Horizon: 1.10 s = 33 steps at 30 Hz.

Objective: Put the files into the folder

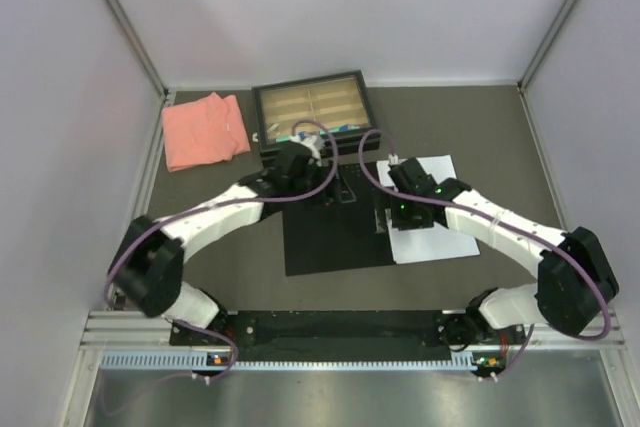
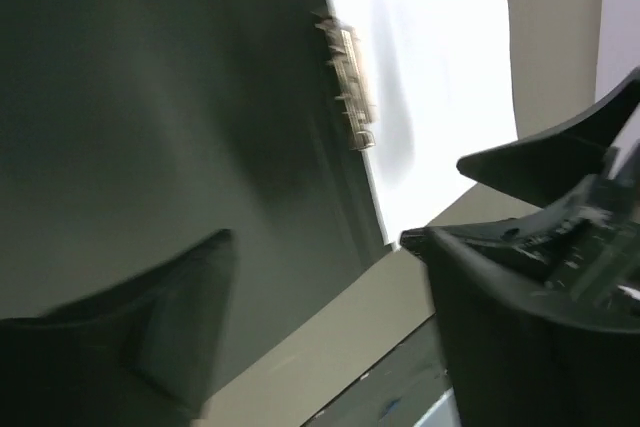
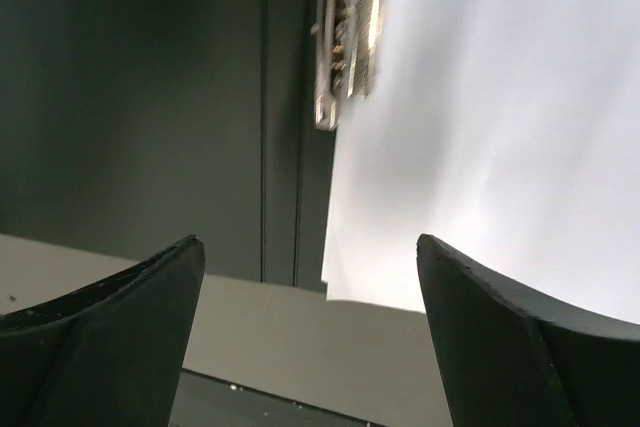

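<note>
The folder (image 1: 335, 237) lies spread flat in the middle of the table, black inside up. A white sheet, the files (image 1: 430, 212), lies to the right of the folder's spine; no print shows on it. A metal clip (image 3: 345, 27) sits at the spine beside the sheet's edge. My left gripper (image 1: 318, 159) hovers over the folder's far edge, open and empty; its view shows the black cover (image 2: 150, 97), the clip (image 2: 350, 77) and the sheet (image 2: 440, 47). My right gripper (image 1: 393, 169) is open and empty above the sheet's spine-side edge.
A black-framed tray (image 1: 314, 110) with tan compartments stands just beyond the folder, close to both grippers. A folded salmon-pink cloth (image 1: 205, 130) lies at the back left. Grey walls close in the table on three sides.
</note>
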Each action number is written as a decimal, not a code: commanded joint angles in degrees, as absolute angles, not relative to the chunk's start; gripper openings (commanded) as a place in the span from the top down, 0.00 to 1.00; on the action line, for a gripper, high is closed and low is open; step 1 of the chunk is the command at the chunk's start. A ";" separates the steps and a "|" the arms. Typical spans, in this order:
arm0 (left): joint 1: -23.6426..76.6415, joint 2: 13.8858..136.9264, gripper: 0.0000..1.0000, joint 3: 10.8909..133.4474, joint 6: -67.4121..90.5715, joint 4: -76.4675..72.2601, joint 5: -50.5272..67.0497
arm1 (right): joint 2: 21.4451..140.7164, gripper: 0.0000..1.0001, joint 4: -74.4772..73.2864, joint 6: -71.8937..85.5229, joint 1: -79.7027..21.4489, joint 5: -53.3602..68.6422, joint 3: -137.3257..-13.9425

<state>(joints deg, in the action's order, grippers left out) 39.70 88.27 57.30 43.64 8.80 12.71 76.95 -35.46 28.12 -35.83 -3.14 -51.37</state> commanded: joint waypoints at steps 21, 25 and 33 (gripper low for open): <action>17.40 61.08 0.11 26.63 52.39 19.95 19.25 | 92.73 0.09 -34.54 26.47 -63.10 -22.14 -61.53; 17.40 60.82 0.11 26.81 51.94 20.48 18.55 | 90.01 0.08 -38.40 27.76 -61.62 -26.10 -60.12; 17.49 59.77 0.12 25.93 51.16 18.37 21.79 | 86.82 0.48 -32.52 26.29 -44.84 -18.19 -60.10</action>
<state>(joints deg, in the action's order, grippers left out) 17.65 61.12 25.91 51.86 21.19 19.42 88.01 -36.60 27.92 -49.74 -19.40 -58.37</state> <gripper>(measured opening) 0.880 0.761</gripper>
